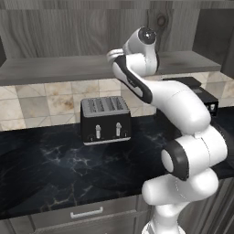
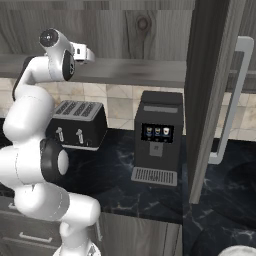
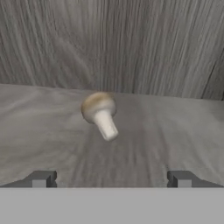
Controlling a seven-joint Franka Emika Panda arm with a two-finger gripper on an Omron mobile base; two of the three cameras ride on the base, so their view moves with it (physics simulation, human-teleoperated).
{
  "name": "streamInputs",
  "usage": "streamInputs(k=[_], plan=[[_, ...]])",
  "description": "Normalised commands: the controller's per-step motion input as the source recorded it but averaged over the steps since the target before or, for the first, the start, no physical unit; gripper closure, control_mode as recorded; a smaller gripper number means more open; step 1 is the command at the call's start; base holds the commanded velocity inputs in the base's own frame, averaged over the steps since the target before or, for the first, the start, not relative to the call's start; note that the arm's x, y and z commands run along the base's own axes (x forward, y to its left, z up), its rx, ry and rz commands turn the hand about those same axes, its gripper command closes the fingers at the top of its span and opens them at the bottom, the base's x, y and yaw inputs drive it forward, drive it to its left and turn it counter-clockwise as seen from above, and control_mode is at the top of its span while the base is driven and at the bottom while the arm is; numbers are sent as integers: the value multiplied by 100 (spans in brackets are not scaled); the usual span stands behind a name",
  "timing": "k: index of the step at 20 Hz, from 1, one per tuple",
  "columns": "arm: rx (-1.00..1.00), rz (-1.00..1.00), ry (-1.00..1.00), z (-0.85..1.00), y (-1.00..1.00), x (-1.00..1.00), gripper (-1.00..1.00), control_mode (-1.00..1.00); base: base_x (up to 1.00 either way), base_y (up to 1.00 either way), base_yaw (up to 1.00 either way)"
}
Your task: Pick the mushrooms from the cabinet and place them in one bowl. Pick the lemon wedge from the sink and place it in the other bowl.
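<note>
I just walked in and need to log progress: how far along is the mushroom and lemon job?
Early. Done: the cabinet door stands open, and the arm has reached inside. In hand: nothing yet; the pincer is open, its fingertips short of one mushroom lying on its side on the shelf. Left: grasping that mushroom and carrying it to a bowl, then the rest; the lemon wedge, sink and bowl contents can't be judged here.

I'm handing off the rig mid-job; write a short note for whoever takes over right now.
Gripper: open, empty, reaching into the cabinet, whose door stands open.
Mushroom: lying on its side on the cabinet shelf, ahead of the fingertips, not yet touched.
Done: nothing visibly placed yet.
Left: grasp this mushroom and bowl it, the other mushroom too, then the lemon wedge from the sink into the second bowl.
</note>
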Motion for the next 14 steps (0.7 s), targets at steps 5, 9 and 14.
streamInputs(k=[5,9,14], plan=[[0,0,4,-5,1,29,-100,-100,0,0,0],[0,0,3,-6,7,35,-100,-100,0,0,0],[0,0,0,-6,11,38,-100,-100,0,0,0]])
